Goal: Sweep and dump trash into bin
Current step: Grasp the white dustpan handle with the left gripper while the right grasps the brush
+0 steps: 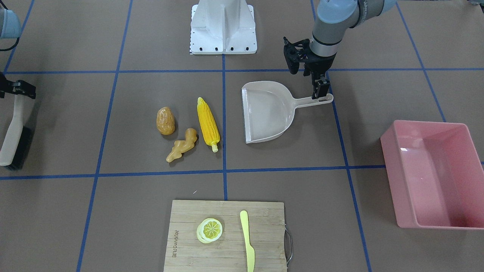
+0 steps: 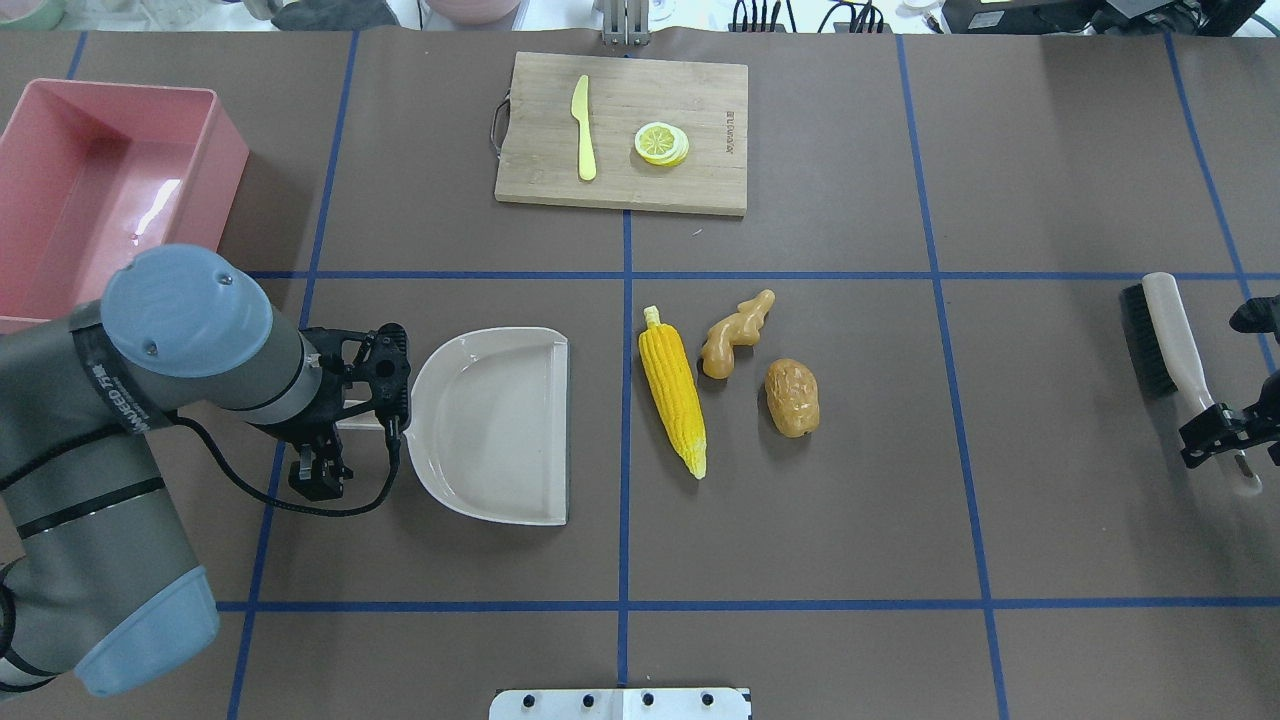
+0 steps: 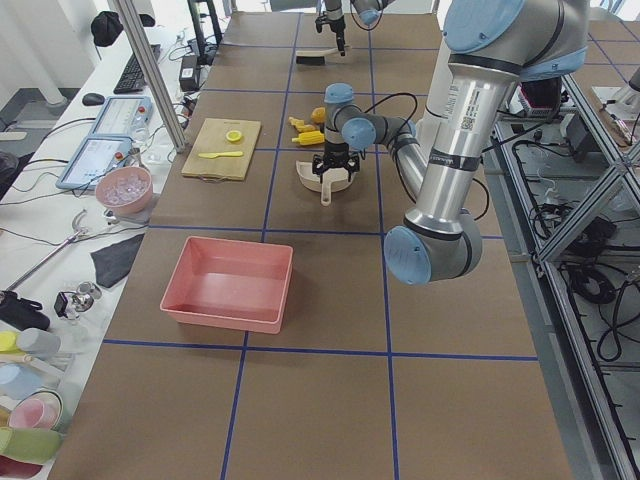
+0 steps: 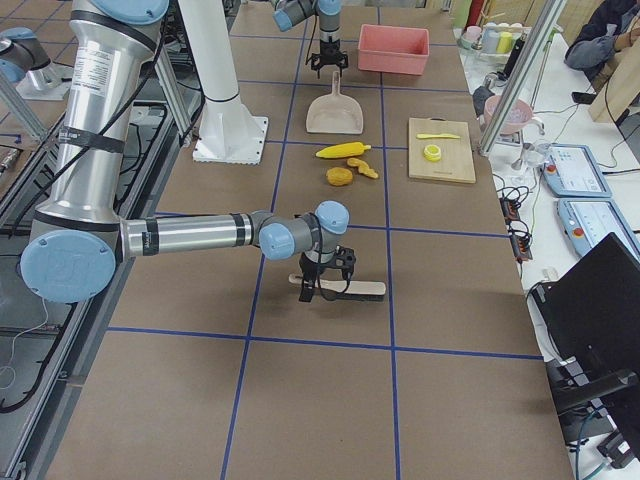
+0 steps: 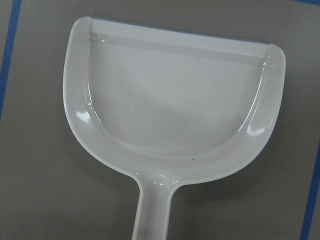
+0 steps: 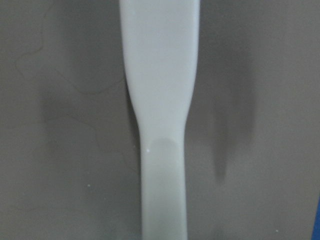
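The trash lies on the table [image 2: 900, 500] near its middle, right of the centre tape line as you look from behind the robot. The yellow corn cob [image 2: 673, 390] is stretched roughly parallel to that line. The tan ginger root [image 2: 735, 335] is just beside it on the side toward the right end, and the brown potato [image 2: 792, 397] is just beyond the ginger, with narrow gaps between all three. The pink bin [image 2: 228, 160] stands upright well apart from them, toward the robot's left end of the table and close to the operators' edge. Between bin and trash you see the beige dustpan [image 2: 495, 420] flat on the table, its straight open lip facing the corn but not touching it, its handle pointing toward the left end. The left pincer [image 1: 320, 94] hovers over the tip of that handle; it is open and holds nothing. Toward the right end lies a brush [image 2: 1165, 335], bristles turned sideways, and the right pincer [image 2: 1215, 432] straddles its handle; it is likewise open and not gripping. At the operators' edge a wooden cutting board [image 2: 690, 100] carries a pale yellow knife [image 2: 583, 130] and a lemon slice [image 2: 661, 143].
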Controlling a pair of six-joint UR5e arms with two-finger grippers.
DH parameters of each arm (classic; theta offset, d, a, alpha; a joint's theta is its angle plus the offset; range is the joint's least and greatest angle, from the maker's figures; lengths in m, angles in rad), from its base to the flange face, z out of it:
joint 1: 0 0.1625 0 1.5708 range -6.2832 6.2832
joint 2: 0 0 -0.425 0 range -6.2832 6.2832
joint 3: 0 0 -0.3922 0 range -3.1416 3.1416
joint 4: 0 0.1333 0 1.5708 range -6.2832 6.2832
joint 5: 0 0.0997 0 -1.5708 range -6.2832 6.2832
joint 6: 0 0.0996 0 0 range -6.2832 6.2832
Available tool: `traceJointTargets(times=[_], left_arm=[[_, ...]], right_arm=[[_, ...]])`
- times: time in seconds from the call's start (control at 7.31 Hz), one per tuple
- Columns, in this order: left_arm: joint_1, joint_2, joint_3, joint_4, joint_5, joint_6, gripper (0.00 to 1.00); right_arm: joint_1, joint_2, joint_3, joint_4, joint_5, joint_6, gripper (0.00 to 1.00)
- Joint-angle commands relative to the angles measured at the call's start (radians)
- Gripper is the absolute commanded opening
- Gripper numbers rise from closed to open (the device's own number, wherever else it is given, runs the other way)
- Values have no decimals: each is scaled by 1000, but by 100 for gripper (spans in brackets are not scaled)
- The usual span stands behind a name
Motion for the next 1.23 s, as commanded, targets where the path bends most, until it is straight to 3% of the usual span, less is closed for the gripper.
traceJointTargets(times=[0.0,0.27,0.41,0.68,0.82,1.09], left_arm=[[12,4,54,-35,19,2,98],[12,4,106,-99,19,10,98],[12,-4,136,-119,19,10,98],[18,-16,176,-121,19,10,98],[18,-25,183,-122,18,8,97],[15,-24,177,-119,6,10,74]], right_arm=[[-2,31,-31,2,2,-1,100],[-1,64,-54,2,3,-4,100],[-1,64,-54,2,3,-3,95],[-1,64,-56,2,5,-7,62],[1,63,-56,2,6,-9,58],[1,58,-54,2,6,-15,58]])
